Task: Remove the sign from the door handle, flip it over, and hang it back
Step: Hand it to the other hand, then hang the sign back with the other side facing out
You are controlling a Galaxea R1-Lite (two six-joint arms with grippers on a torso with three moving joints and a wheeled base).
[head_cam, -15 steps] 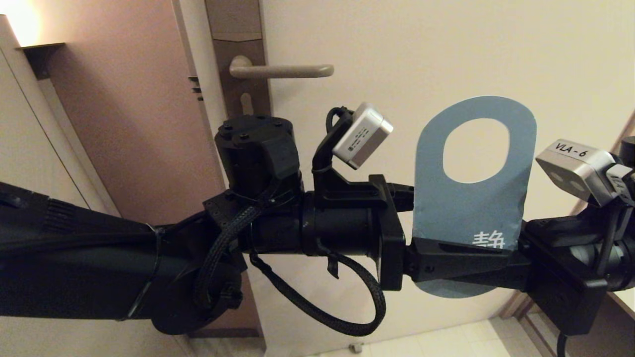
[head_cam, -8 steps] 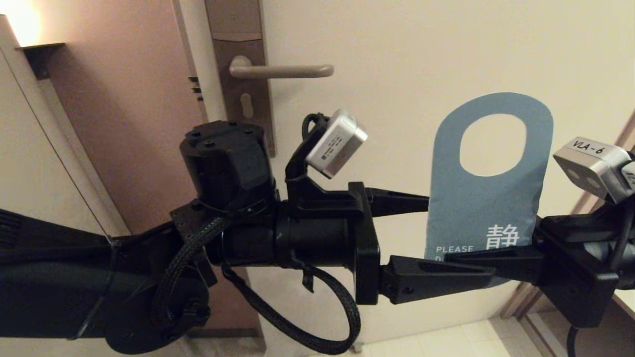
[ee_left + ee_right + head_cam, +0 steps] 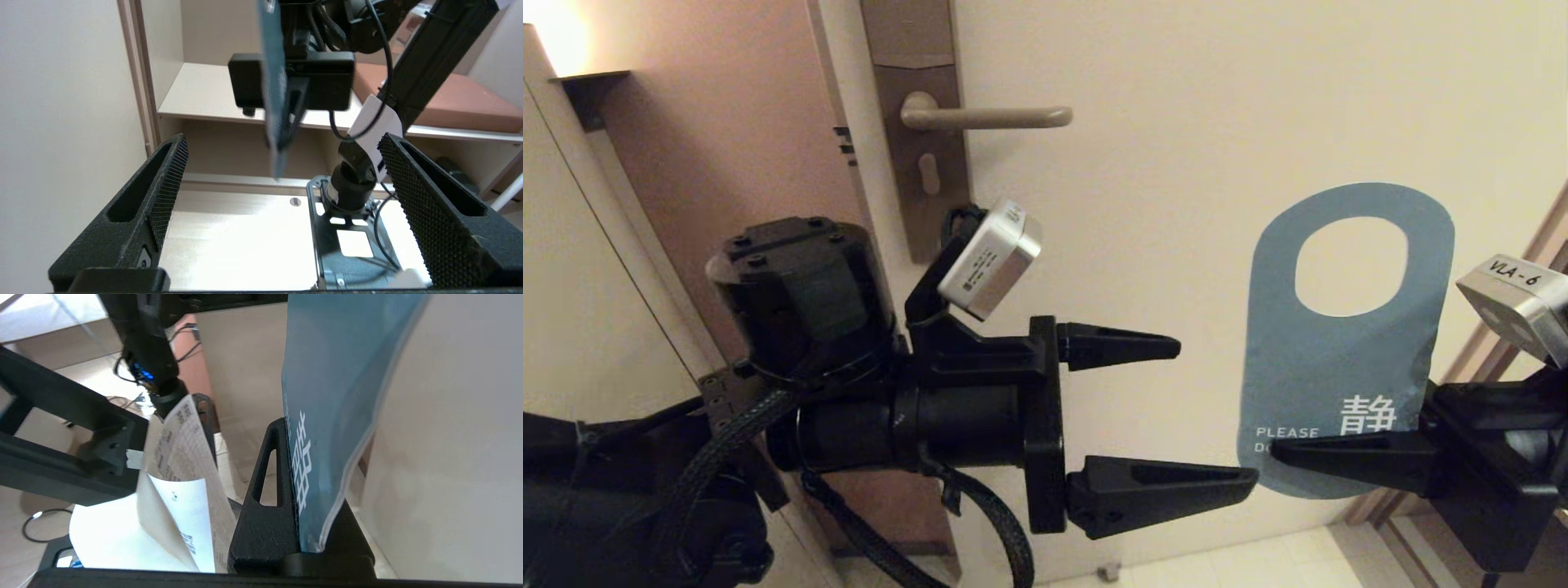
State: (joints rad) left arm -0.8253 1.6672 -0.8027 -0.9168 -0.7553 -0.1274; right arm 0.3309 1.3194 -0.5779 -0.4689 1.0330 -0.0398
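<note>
Right gripper (image 3: pixel 1278 453) at the right of the head view, clamped tight on the lower end of the sign (image 3: pixel 1347 359); card held upright in front of the door (image 3: pixel 1217 98), rounded end with the oval hole uppermost. Teal-blue face turned toward the head camera, with a white character and the start of "PLEASE" legible just above the gripping finger. Sign well clear of the door handle (image 3: pixel 988 117), lower and further right than it, not hung on anything. Handle bare, level, projecting rightward from the tall brown lock plate (image 3: pixel 915 122). Confirmed in the right wrist view: sign (image 3: pixel 339 396) pinched at its lower edge between the black fingers (image 3: pixel 269 498), blue face with white characters visible, card slightly bowed above the grip. Left gripper (image 3: pixel 1213 416) at mid-frame in the head view, pointing rightward toward the sign, jaws spread wide and holding nothing; lower fingertip just beside the bottom-left edge of the card, contact not determinable; upper fingertip apart from the card. In the left wrist view, both textured fingers (image 3: pixel 163 196) set far apart, with the sign (image 3: pixel 276 102) seen edge-on beyond them, not between the pads. Grey camera module (image 3: pixel 990 260) tilted above the left wrist. Pale tiled floor (image 3: pixel 1241 563) visible below the door.
</note>
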